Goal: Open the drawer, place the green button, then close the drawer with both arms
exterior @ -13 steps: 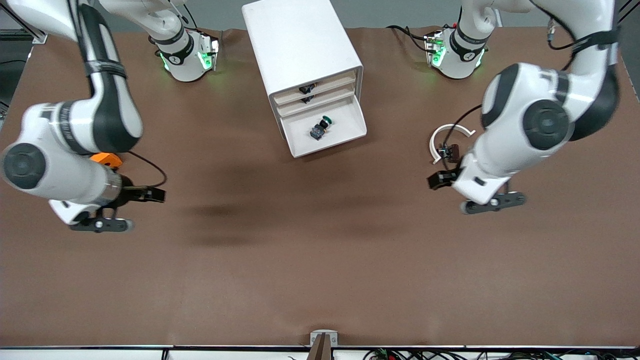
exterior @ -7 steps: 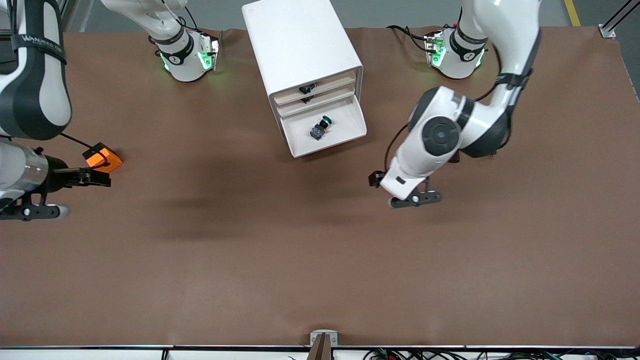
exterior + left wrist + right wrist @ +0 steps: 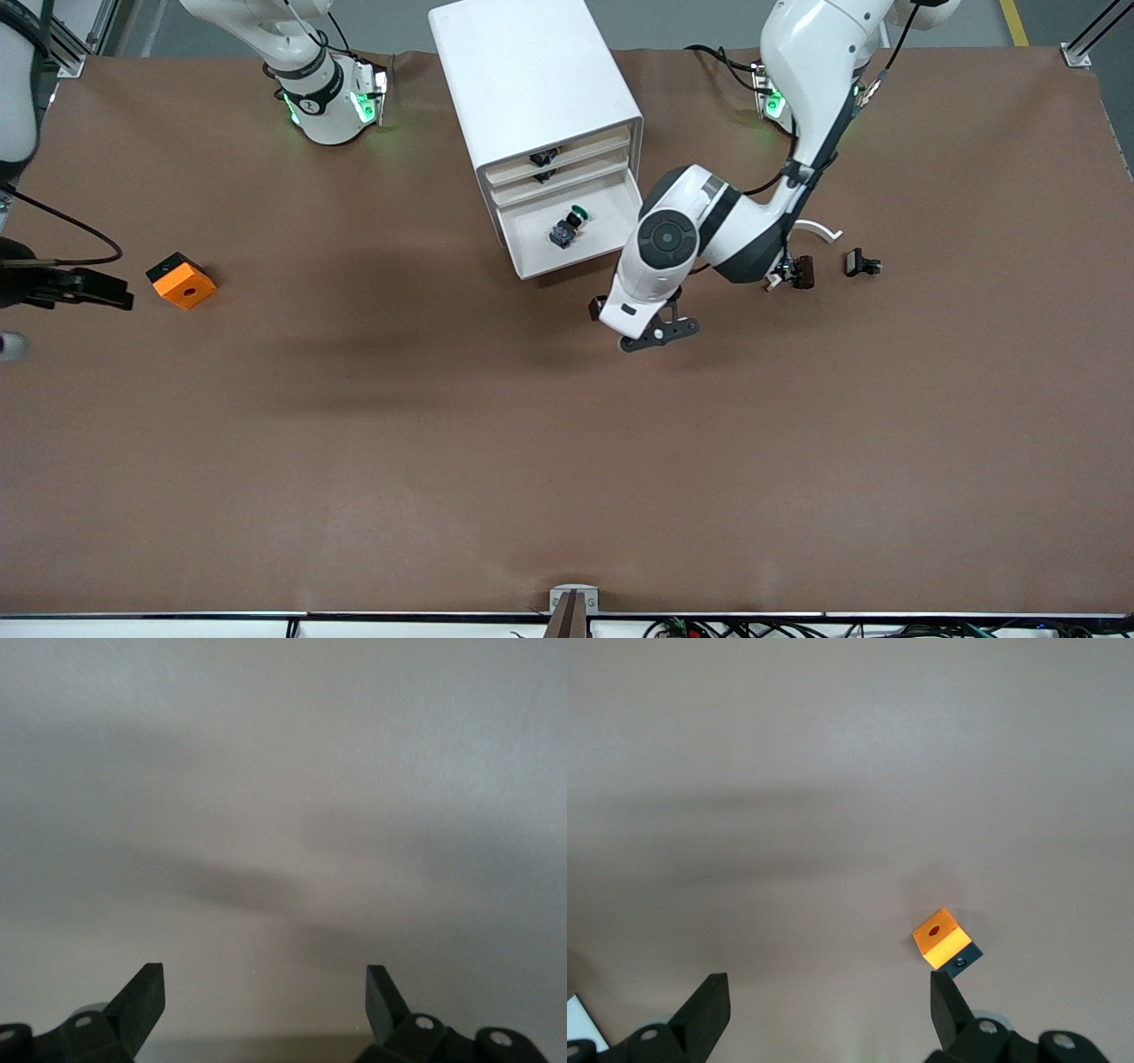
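Front view: the button (image 3: 567,227) lies in the open drawer (image 3: 611,241), the lowest one of the white cabinet (image 3: 532,80), its long axis running aslant from the green cap toward the drawer's front lip. With the button in place, closing the drawer appears to be the step left. The left gripper (image 3: 640,330) hangs over bare table just in front of the drawer's corner toward the left arm's end, so the drawer front lies from it toward the cabinet, and this arm is far the nearer of the two. The right gripper (image 3: 53,297) is at the table's edge at the right arm's end, beside the orange-and-black block (image 3: 182,280), still drawing up and away.

Left wrist view: the left gripper (image 3: 266,1001) stands wide open over plain brown table (image 3: 283,797), holding nothing; neither drawer nor button shows.

Right wrist view: the right gripper (image 3: 830,1005) is spread wide and empty, with the orange-and-black block (image 3: 946,939) on the table just ahead of one fingertip.
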Tool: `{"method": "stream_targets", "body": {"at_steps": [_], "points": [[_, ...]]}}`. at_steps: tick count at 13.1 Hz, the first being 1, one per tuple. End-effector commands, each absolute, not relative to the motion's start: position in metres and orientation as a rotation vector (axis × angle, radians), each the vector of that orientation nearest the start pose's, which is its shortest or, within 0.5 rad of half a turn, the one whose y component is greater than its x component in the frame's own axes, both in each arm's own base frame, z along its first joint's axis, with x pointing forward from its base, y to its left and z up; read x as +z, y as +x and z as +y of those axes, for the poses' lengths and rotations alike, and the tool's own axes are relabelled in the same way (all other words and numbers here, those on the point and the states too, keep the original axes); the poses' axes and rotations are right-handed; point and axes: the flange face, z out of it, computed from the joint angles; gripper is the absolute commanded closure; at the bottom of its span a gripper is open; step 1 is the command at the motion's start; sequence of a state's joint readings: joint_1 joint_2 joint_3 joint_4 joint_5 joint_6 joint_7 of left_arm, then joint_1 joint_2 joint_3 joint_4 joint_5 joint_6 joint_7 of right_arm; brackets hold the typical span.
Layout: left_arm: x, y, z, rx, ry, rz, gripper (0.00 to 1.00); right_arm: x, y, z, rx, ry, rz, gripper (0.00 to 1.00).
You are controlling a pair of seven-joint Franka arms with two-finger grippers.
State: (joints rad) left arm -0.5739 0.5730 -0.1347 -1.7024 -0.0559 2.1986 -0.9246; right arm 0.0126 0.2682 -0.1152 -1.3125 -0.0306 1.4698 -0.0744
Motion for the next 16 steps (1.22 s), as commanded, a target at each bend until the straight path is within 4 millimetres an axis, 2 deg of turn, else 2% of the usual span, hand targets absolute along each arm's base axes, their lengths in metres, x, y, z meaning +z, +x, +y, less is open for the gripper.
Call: {"method": "stream_targets", "body": {"at_steps": [1, 3, 4, 6, 9, 12, 14, 16], "points": [[0.239, 0.493, -0.449, 0.241, -3.119, -0.43, 0.0, 0.6, 0.619, -0.068, 0.147, -3.206, 0.05, 0.0], [0.228, 0.48, -0.462, 0.246, -3.111, -0.442, 0.0, 0.607, 0.614, -0.066, 0.139, -3.19, 0.066, 0.0], [0.222, 0.474, -0.464, 0.251, -3.106, -0.445, 0.0, 0.627, 0.602, -0.062, 0.121, -3.183, 0.046, 0.0], [0.223, 0.461, -0.477, 0.281, -3.119, -0.462, 0.0, 0.641, 0.585, -0.055, 0.114, -3.131, 0.024, 0.0], [0.221, 0.439, -0.489, 0.329, -3.118, -0.449, 0.0, 0.626, 0.555, -0.054, 0.199, -3.095, 0.025, 0.0], [0.222, 0.417, -0.5, 0.361, -3.109, -0.455, 0.0, 0.62, 0.528, -0.044, 0.123, -3.094, 0.0, 0.0], [0.221, 0.4, -0.508, 0.387, -3.099, -0.455, 0.0, 0.619, 0.52, -0.048, 0.115, -3.092, 0.014, 0.0], [0.219, 0.384, -0.513, 0.41, -3.09, -0.44, 0.0, 0.627, 0.515, -0.047, 0.108, -3.092, 0.011, 0.0]]}}
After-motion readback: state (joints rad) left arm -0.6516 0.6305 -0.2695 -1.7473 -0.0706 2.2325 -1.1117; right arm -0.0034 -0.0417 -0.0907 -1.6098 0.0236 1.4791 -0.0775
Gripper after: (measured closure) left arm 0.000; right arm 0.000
